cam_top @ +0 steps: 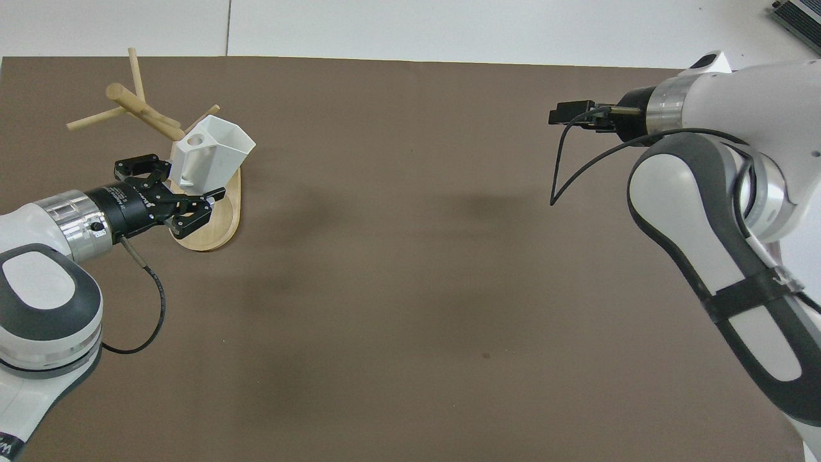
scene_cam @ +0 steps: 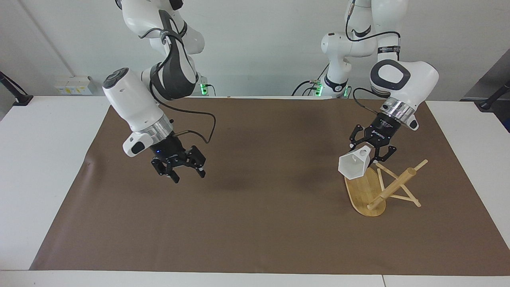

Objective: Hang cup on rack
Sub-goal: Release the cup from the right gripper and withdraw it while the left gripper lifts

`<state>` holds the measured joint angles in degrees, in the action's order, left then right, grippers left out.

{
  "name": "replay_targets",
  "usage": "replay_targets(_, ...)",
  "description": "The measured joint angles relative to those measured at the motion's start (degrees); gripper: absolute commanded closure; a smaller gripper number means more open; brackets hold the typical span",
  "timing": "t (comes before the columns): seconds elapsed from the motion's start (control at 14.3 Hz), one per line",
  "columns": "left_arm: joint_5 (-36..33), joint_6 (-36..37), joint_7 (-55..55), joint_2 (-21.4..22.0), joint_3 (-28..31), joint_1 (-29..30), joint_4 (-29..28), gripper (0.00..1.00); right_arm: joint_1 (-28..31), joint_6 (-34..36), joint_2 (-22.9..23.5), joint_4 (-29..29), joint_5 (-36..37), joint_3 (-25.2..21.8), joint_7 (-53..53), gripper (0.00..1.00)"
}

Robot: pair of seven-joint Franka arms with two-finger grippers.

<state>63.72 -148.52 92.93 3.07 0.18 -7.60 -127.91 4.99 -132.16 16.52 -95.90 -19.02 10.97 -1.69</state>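
The white faceted cup hangs tilted in the air, its mouth turned away from the gripper and its pierced handle uppermost. My left gripper is shut on it at the handle end. In the overhead view the cup covers part of the rack's base, beside the pegs. The bamboo rack stands on its oval base toward the left arm's end of the table; in the overhead view the rack shows its post and crossing pegs. My right gripper hangs open and empty over the mat, toward the right arm's end; it shows edge-on from above.
A brown mat covers most of the white table. White table strips border the mat at both ends and along the edge farthest from the robots. A cable loops from each wrist.
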Motion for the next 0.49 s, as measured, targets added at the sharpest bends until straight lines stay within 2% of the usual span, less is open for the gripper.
replay_targets(0.21, 0.0, -1.4, 1.8, -0.6, 0.0, 0.0, 0.7, 1.00, 0.1, 2.0, -0.5, 0.0, 1.8, -3.5, -1.3, 0.00)
replay_targets(0.49, 0.0, -2.5, 2.7, -1.5, -0.2, 0.0, 1.3, 1.00, 0.1, 5.4, -1.6, 0.0, 14.0, -5.9, -1.7, 0.00)
